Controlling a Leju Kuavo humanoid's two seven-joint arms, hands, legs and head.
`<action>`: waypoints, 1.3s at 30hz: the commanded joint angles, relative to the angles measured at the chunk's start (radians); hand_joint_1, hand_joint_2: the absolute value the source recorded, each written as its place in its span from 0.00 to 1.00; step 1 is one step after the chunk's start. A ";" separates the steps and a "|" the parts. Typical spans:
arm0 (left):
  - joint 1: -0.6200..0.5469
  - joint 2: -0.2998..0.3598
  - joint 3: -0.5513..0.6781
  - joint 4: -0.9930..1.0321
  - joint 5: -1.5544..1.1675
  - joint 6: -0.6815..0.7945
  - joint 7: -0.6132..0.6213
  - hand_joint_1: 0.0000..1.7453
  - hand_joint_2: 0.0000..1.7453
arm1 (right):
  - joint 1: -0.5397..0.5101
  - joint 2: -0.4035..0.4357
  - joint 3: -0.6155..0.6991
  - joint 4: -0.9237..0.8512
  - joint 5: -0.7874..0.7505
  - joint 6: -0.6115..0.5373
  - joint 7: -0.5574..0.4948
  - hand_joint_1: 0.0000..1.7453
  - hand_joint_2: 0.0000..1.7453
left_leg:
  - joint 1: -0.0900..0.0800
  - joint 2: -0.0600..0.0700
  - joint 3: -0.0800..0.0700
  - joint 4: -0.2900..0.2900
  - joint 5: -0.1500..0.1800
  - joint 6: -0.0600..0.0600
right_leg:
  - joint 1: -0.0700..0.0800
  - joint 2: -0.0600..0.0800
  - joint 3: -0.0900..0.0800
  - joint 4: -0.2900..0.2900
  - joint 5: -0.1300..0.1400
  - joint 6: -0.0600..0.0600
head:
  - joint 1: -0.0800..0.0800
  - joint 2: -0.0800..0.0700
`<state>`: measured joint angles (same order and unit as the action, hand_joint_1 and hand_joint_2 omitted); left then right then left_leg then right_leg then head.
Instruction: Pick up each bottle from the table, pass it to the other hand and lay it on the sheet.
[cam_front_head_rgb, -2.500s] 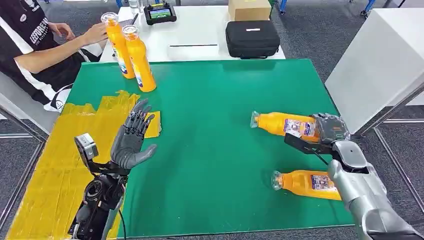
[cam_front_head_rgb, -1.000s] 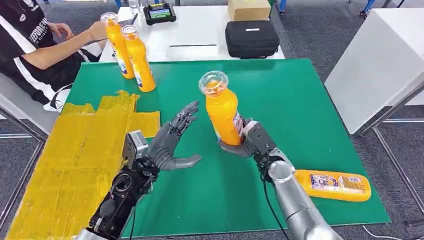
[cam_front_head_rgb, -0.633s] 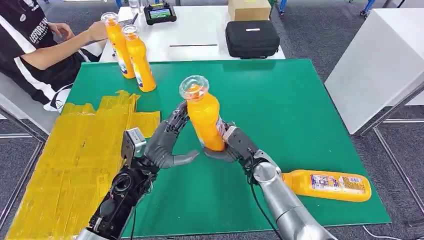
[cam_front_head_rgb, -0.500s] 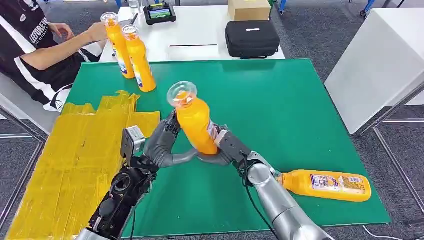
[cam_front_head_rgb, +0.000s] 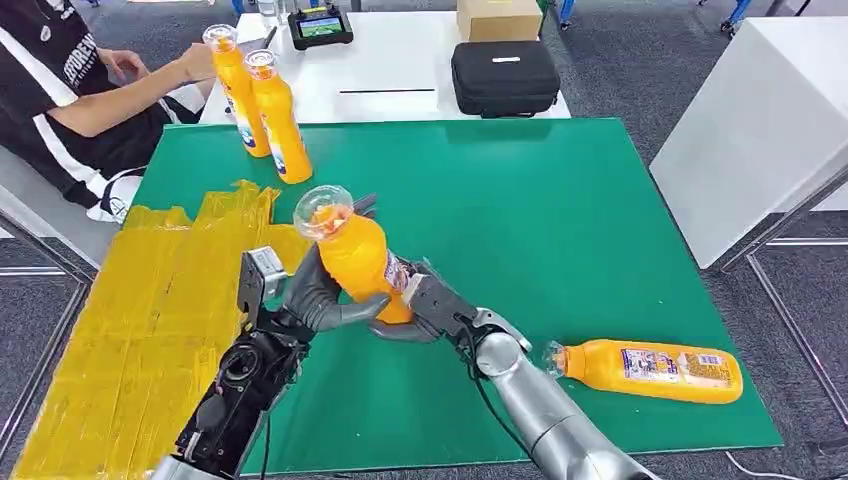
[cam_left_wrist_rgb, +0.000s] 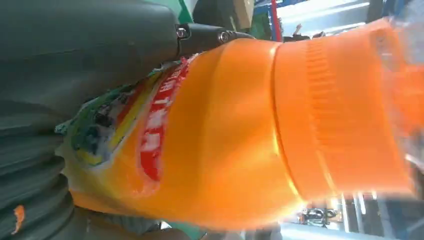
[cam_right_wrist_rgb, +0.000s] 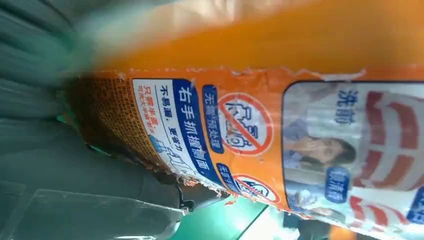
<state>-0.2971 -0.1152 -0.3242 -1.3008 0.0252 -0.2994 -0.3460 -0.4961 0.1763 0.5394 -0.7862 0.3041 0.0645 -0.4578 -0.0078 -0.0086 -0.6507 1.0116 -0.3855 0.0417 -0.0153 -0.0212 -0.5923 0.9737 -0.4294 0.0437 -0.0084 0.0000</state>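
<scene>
1. Tilting toward the upper left of the frame, an orange plastic bottle with a clear cap (cam_front_head_rgb: 352, 258) sits between both hands above the green table mat (cam_front_head_rgb: 560, 190), left of the picture's centre.
2. The left hand (cam_front_head_rgb: 312, 292) is still open, its grey thumb in front of the bottle's body and darker fingers behind it; its wrist camera shows the orange body pressed against the palm.
3. The right hand (cam_front_head_rgb: 425, 308) clasps the bottle's base from the right, its printed label facing that wrist camera.
4. A second orange bottle with a label (cam_front_head_rgb: 645, 368) lies on its side at the lower right of the mat.
5. Two more upright orange bottles (cam_front_head_rgb: 265, 108) stand at the upper left, where a person's hand (cam_front_head_rgb: 192, 62) touches one.
6. The crumpled yellow sheet (cam_front_head_rgb: 140, 300) covers the left side of the frame.
</scene>
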 joint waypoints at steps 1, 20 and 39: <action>-0.041 -0.007 0.021 0.110 0.020 -0.005 0.014 0.00 1.00 | -0.054 0.007 0.094 0.065 0.009 -0.008 0.015 1.00 1.00 | 0.001 0.003 0.005 0.000 -0.002 -0.003 | 0.001 0.003 0.005 -0.001 -0.002 -0.002 | 0.000 0.000; -0.032 -0.016 0.040 0.119 0.055 -0.008 0.016 1.00 1.00 | -0.032 -0.027 0.071 0.037 -0.021 -0.042 0.008 1.00 1.00 | 0.001 0.000 0.006 0.000 -0.002 -0.003 | 0.001 0.001 0.007 -0.001 -0.002 -0.002 | 0.000 0.000; -0.022 -0.002 0.116 0.053 -0.205 0.453 0.006 1.00 1.00 | 0.138 -0.102 -0.049 -0.297 -0.032 -0.177 0.025 0.00 1.00 | 0.001 0.000 0.005 0.000 -0.002 -0.003 | 0.001 0.001 0.005 -0.001 -0.002 -0.002 | 0.000 0.000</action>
<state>-0.2725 -0.1427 -0.2613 -1.2730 0.0594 -0.0938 -0.3342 -0.4301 0.1461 0.5574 -0.8883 0.2704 -0.0743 -0.4467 -0.0077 -0.0084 -0.6507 1.0116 -0.3856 0.0416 -0.0153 -0.0211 -0.5928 0.9736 -0.4295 0.0435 -0.0084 0.0000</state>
